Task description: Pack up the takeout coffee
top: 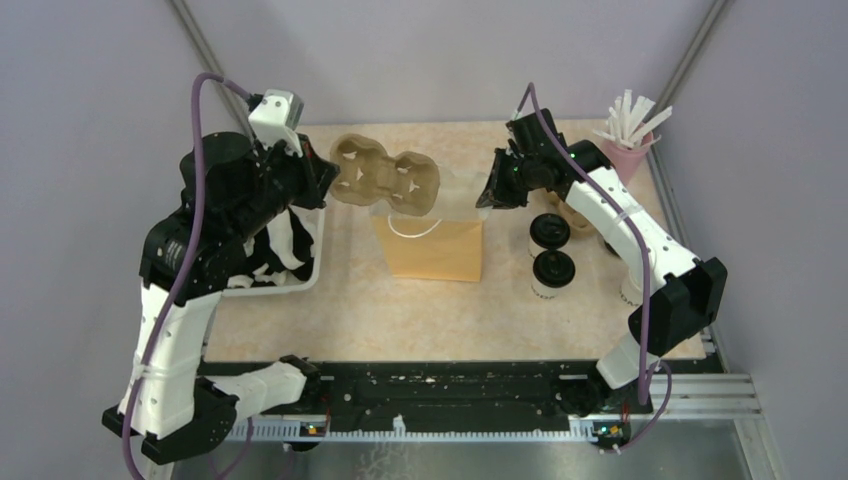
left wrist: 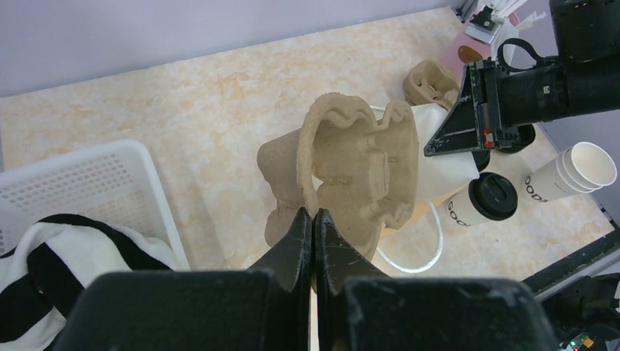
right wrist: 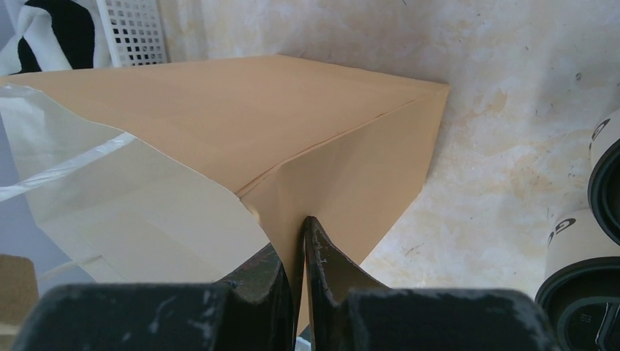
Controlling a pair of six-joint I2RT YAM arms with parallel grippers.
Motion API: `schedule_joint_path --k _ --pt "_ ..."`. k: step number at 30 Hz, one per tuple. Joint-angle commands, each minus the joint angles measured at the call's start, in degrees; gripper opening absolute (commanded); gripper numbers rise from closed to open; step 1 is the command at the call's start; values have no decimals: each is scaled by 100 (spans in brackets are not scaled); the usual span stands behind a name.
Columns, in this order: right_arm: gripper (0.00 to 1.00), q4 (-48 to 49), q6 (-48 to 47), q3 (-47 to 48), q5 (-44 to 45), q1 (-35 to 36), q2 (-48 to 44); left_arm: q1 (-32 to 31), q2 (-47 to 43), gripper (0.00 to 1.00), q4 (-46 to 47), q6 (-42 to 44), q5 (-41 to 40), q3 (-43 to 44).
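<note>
Two takeout coffee cups, one (top: 549, 233) behind the other (top: 553, 271), stand with black lids to the right of the brown paper bag (top: 430, 248). Both coffee cups (left wrist: 488, 202) also appear in the left wrist view. My left gripper (top: 328, 178) is shut on the edge of a moulded cardboard cup carrier (top: 385, 175), holding it tilted above the bag's open mouth. The carrier (left wrist: 358, 168) sticks out sideways from that gripper (left wrist: 313, 219). My right gripper (top: 487, 195) is shut on the bag's upper right edge. The bag wall (right wrist: 292, 131) is pinched between that gripper's (right wrist: 300, 234) fingers.
A white basket (top: 318, 262) with a black-and-white striped cloth (top: 275, 250) sits at the left. A pink cup with wrapped straws (top: 625, 150) stands at the back right. Lidless white cups (left wrist: 577, 172) and a second carrier (left wrist: 431, 80) lie near the right arm.
</note>
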Motion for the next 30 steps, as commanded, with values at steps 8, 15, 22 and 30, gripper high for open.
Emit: schedule_joint_path --k 8,15,22,30 --pt "8 379 50 -81 -145 55 -248 3 299 0 602 -72 70 -306" --pt "8 420 68 -76 -126 69 -247 -3 394 0 850 -338 540 -654" --pt "8 440 126 -63 -108 63 -237 -125 274 0 1165 -781 335 -1157" --pt "9 549 335 -253 -42 66 -326 -191 171 0 1203 -1753 -68 -1656"
